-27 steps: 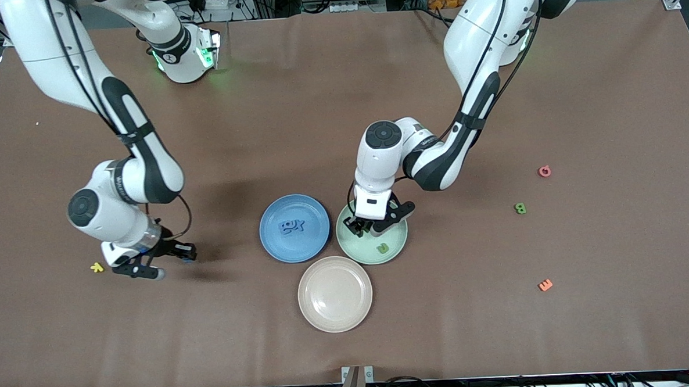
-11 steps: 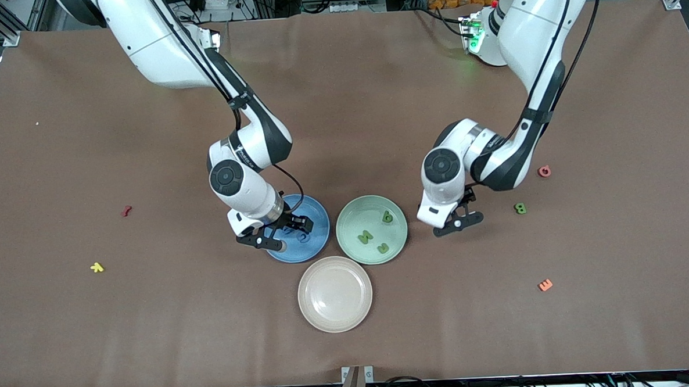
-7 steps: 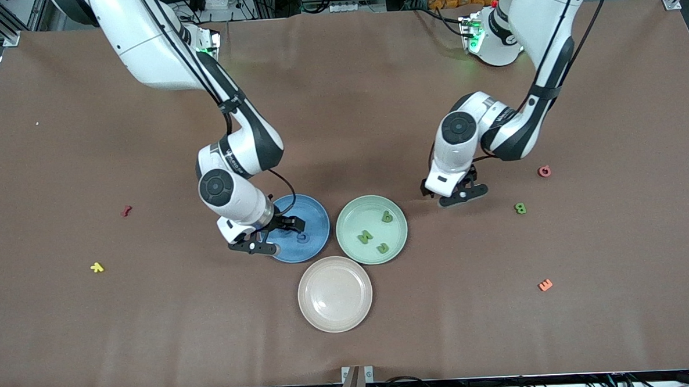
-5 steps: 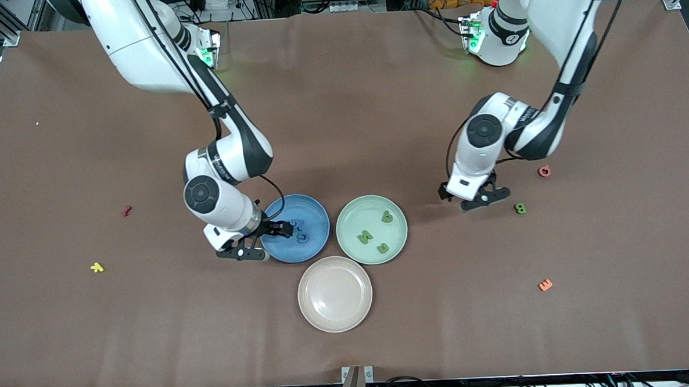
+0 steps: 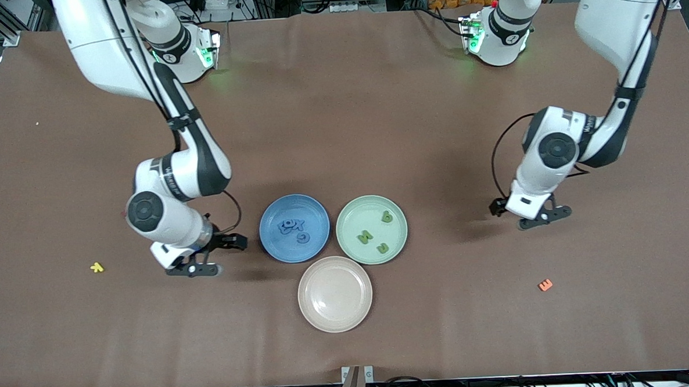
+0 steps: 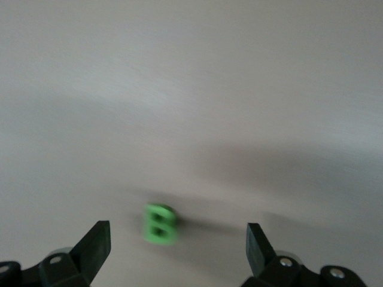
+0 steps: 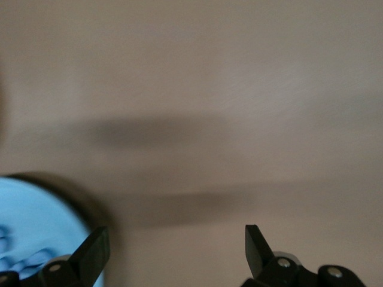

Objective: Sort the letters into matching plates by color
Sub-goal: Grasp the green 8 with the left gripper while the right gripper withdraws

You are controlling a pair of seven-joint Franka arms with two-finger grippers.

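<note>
Black fingers of the left gripper stand wide apart with nothing between them, low over the brown table cover toward the left arm's end; its wrist view shows a small green foam letter B lying on the cover between the fingers. Equally spread and empty, the right gripper hangs over bare cover at about nine o'clock from the round matte blue plate. That plate holds a cluster of small blue foam letters, and beside it at three o'clock the round pale green plate carries three green foam letters. Nearer the front camera, at six o'clock from the pair, sits an empty beige-pink plate. Well out toward the arms' ends lie an orange foam letter and a yellow foam letter.
</note>
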